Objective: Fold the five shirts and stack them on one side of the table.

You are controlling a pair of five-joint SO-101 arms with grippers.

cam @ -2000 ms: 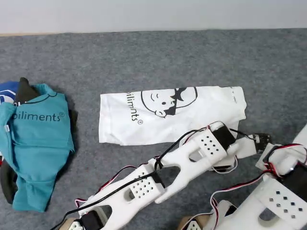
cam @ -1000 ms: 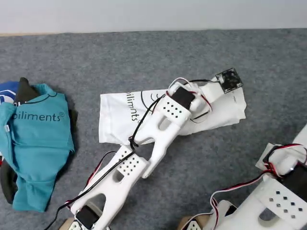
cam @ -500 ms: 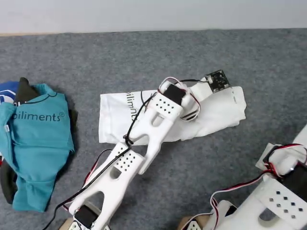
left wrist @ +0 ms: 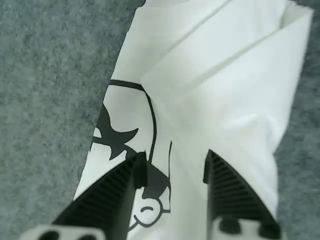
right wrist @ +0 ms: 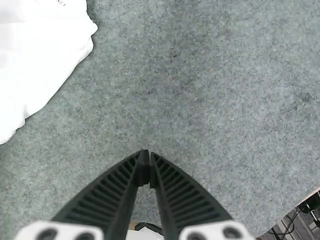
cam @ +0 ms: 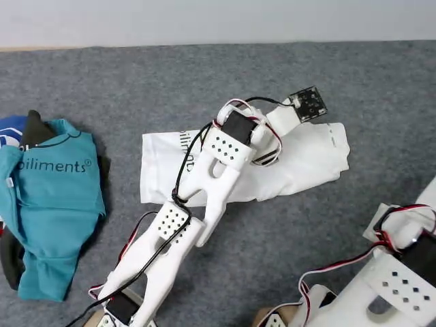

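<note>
Overhead, the white shirt (cam: 310,160) lay as a long folded strip at the middle of the grey table (cam: 204,75), its length running from 9 to 3 o'clock. The left arm (cam: 204,184) came in from 7 o'clock and crossed the shirt, covering much of its black print. The left gripper (left wrist: 172,167) hung over that print with its fingers apart; whether the tips touched the cloth could not be told. The right arm (cam: 402,272) sat at 5 o'clock. The right gripper (right wrist: 146,167) had its jaws pressed together over bare table, near a corner of the white shirt. At 9 o'clock a teal shirt (cam: 58,197) lay crumpled on a dark garment (cam: 33,128), well apart from the white one.
</note>
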